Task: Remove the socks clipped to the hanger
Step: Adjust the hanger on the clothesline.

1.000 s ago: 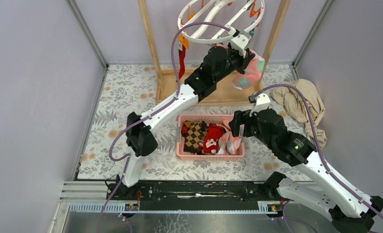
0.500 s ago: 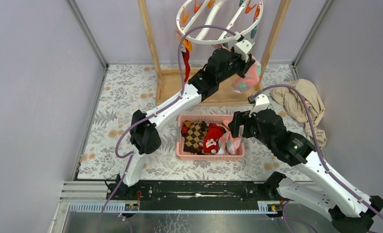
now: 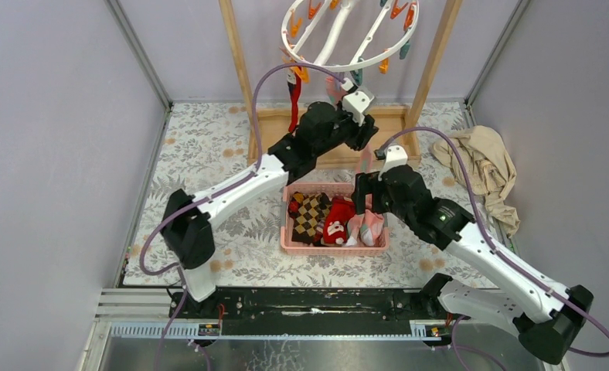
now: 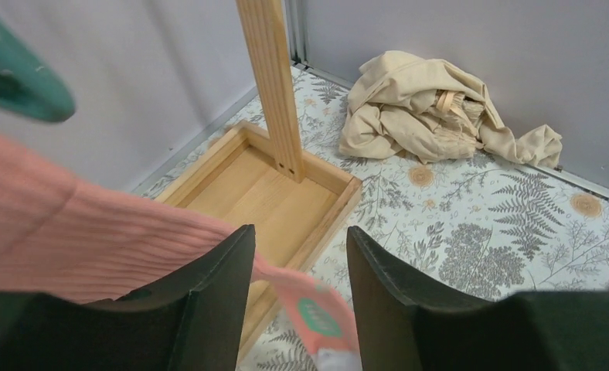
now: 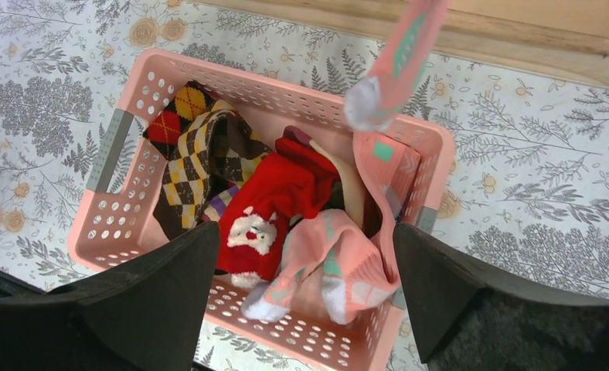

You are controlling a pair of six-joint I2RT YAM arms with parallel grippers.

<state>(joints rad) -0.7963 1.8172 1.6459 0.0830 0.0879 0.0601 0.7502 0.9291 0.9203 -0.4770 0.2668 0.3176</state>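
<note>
Left arm retreated, pink sock [image 4: 62, 232] blurred

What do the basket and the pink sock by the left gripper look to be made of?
The basket looks like moulded pink plastic: smooth, rigid walls with rows of punched holes. The pink sock by the left gripper looks like soft ribbed knit fabric: fine parallel ridges, limp drape. The exact fibre cannot be told.

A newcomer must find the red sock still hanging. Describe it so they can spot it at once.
Start at the wooden frame at the table's far end, then the white ring hanger above it. The red sock dangles at the ring's left edge beside the left post, the only sock there hanging free.
</note>
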